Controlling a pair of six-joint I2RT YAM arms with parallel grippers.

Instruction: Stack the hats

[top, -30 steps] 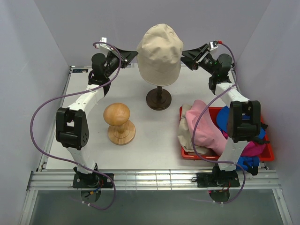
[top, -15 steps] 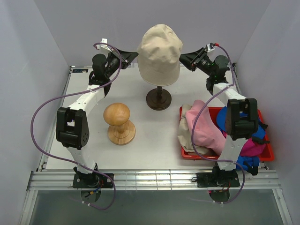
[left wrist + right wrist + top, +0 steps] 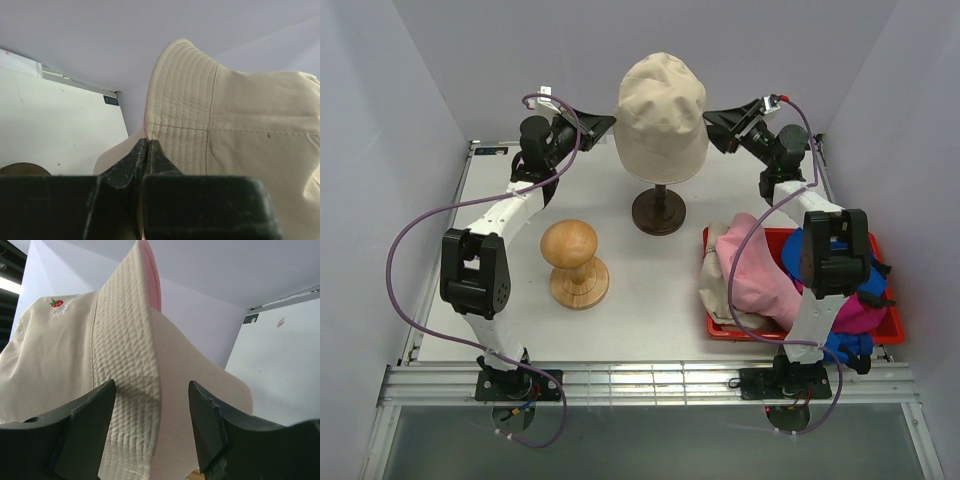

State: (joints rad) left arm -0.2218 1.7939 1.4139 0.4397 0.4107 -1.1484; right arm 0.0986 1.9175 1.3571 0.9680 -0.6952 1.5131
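Pinching the brim between closed fingers, the left claw (image 3: 146,145) has hold of the beige bucket hat (image 3: 662,105) on its own side. Across the crown the right claw (image 3: 152,384) stands with its fingers apart, the opposite brim running up between them without being squeezed. The hat is pulled over a head form that it hides almost wholly, raised on a dark stand (image 3: 659,211) below and between the two claws. To my eye the two-sided approach is there because soft cloth sags and twists if tugged from one edge only, while a grip at each side lets it be settled evenly. A strip of pink shows along the brim's inner face just above the right claw's fingers.

Back towards the arm bases, well apart from the right claw, a red tray (image 3: 750,335) holds the rest in a heap. The pink bucket hat (image 3: 760,280) lies on top, with the blue cap (image 3: 796,250) and magenta cap (image 3: 865,315) partly buried beside it. So the stacking looks barely begun. Back from the left claw, a wooden hat block (image 3: 574,262) stands bare on the white table (image 3: 650,300). Plain pale walls close the table on three sides, and the light is even.
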